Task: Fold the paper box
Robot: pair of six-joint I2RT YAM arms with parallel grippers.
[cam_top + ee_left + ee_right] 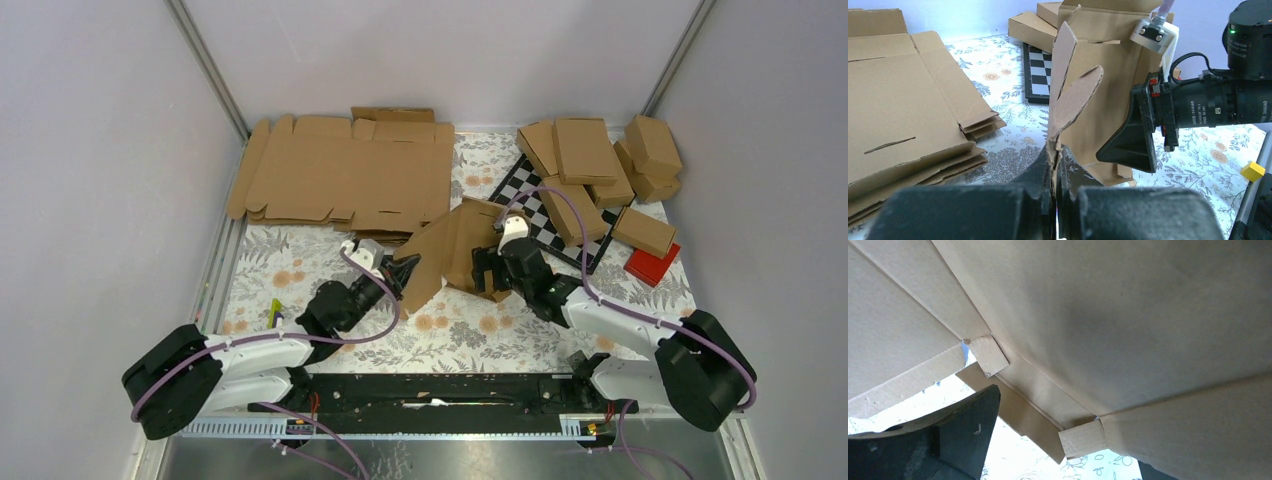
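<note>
On my left, the left end effector [404,272] is pinched together on a flap edge of the paper box [452,243]. The box stands half-raised in the middle of the worktop [290,265]. To its right, the right end effector [486,272] sits close against the box's right side, fingers spread wide apart.

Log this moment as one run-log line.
left claw: shut on paper box flap | right claw: open, at the box | state: partly folded, standing
</note>
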